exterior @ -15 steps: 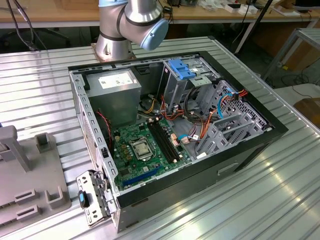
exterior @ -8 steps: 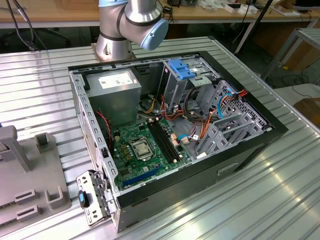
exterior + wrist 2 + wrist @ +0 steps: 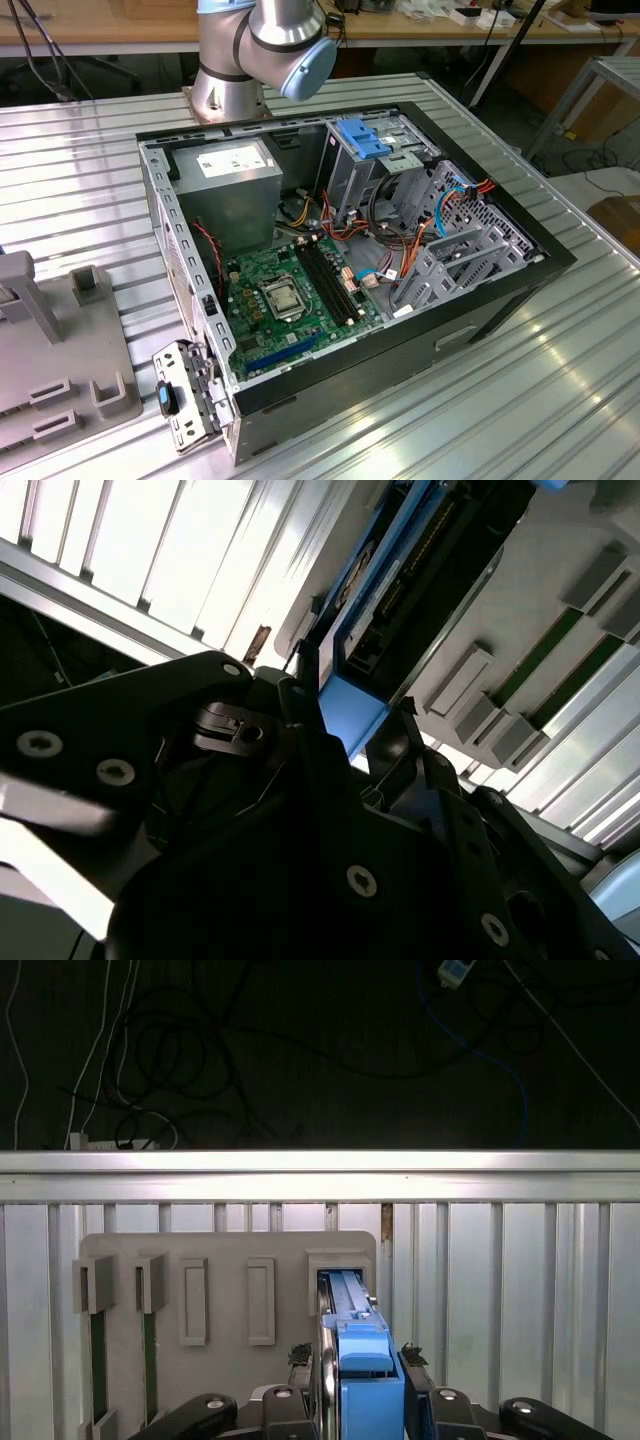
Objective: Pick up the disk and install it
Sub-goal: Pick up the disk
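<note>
Apparently gripper (image 3: pixel 358 1358) pinching disk (image 3: pixel 366 1380) blue end, upright in grey rack (image 3: pixel 230 1255); slot walls (image 3: pixel 342 1258) close alongside.

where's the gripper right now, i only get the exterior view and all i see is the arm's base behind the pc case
observer: in the first wrist view the gripper is at the disk, over its blue tab.
operator: is the disk out of its holder yet
observer: no, it stands on edge in a slot of the grey holder on the ribbed metal table.
operator: closed on it?
observer: looks so. in both wrist views the fingers sit against the two sides of the tab.
</note>
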Tool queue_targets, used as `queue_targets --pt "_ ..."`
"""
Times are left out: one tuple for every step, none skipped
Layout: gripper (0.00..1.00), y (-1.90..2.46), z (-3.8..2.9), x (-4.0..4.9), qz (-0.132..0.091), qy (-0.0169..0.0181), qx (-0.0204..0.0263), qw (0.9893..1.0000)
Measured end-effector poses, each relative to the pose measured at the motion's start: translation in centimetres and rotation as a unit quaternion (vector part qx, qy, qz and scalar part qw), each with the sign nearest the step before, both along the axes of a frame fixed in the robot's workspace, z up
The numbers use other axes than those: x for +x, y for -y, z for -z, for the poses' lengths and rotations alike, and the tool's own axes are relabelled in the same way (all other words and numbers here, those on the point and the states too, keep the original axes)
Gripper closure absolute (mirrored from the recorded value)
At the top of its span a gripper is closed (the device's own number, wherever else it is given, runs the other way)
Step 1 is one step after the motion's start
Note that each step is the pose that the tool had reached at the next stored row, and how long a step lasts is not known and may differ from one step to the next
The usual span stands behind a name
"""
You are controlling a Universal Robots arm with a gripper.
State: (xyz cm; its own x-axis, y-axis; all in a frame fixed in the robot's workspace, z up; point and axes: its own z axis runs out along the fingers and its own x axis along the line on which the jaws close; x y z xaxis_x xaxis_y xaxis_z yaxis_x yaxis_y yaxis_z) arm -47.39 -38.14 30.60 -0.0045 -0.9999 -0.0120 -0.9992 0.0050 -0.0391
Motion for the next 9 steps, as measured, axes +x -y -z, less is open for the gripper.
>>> queue_targets --pt "0.55 0.00 0.00 0.00 0.000 0.0000 0.0000 1.0000" --pt "0.56 0.00 -0.01 0.00 0.000 -0.0001 -0.0001 1.0000" --pt "0.63 0.00 -0.01 0.00 0.000 -0.0001 -0.0001 1.0000" --pt "0.63 0.00 -0.01 0.00 0.000 -0.0001 0.0000 1.0000" --pt "0.63 0.01 0.00 0.00 0.000 0.0000 0.0000 1.0000" --pt "0.63 0.01 0.00 0.00 0.000 0.0000 0.0000 1.0000" --pt "0.63 0.01 0.00 0.00 0.000 0.0000 0.0000 1.0000" --pt "0.63 0.01 -0.01 0.00 0.000 -0.0001 0.0000 1.0000" --pt "0.63 0.01 0.00 0.00 0.000 0.0000 0.0000 1.0000"
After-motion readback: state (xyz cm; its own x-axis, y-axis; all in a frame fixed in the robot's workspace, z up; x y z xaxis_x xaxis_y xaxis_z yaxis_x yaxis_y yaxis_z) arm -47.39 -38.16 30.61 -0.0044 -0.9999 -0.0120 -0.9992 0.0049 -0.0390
